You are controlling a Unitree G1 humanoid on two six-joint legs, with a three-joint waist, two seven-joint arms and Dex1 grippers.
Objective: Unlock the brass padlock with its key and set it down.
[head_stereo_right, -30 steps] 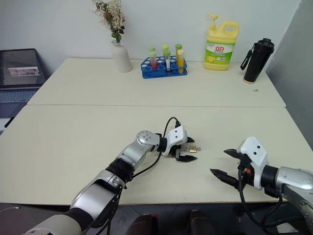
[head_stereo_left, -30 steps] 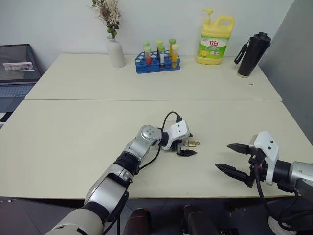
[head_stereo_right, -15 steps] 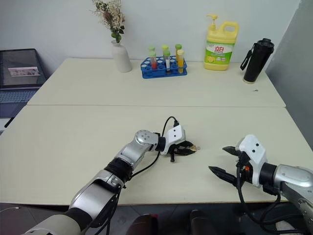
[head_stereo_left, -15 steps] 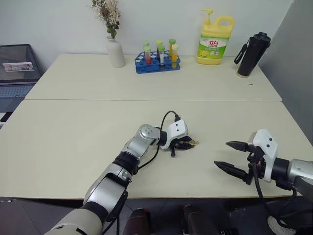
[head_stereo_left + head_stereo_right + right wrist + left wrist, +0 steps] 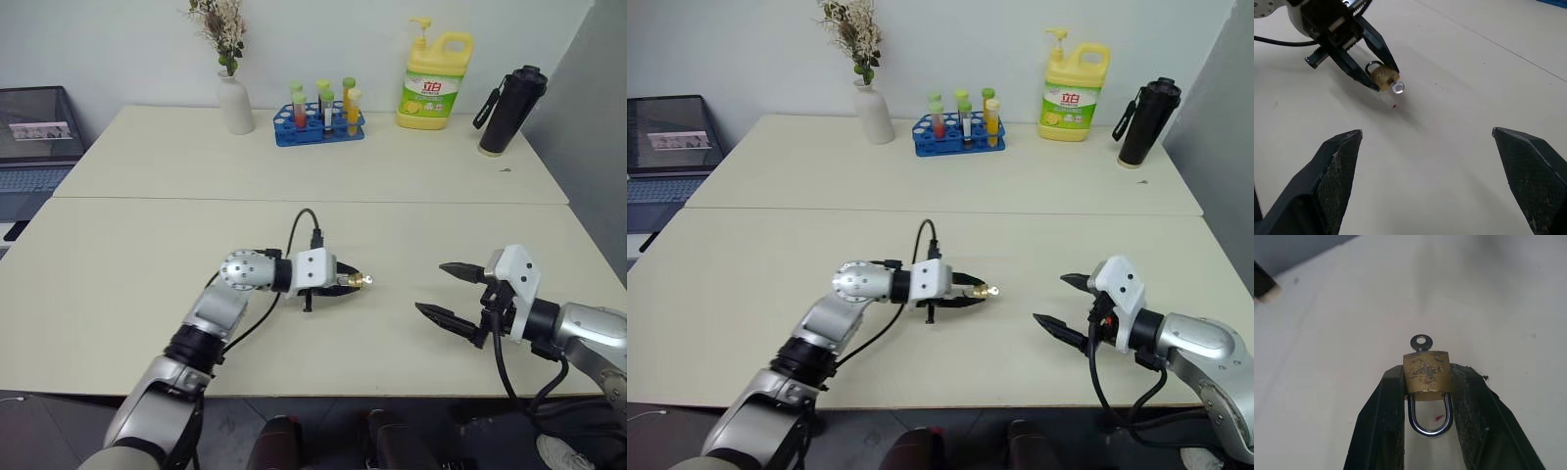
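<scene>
- Pinching the brass padlock [image 5: 1427, 372] by its two sides, the left gripper [image 5: 345, 283] holds it just off the table [image 5: 147, 264], body out at the fingertips and shackle back between the fingers [image 5: 1380, 431].
- Key [image 5: 1421, 341] sits in the bottom of the lock, its round head poking out past the fingertips.
- Right gripper [image 5: 448, 291] hovers well apart on the other side, fingers spread wide, nothing in them, tips aimed toward the lock.
- Test tube rack [image 5: 318, 116], soap jug [image 5: 433, 69] and vase [image 5: 234, 103] stand along the far edge.
</scene>
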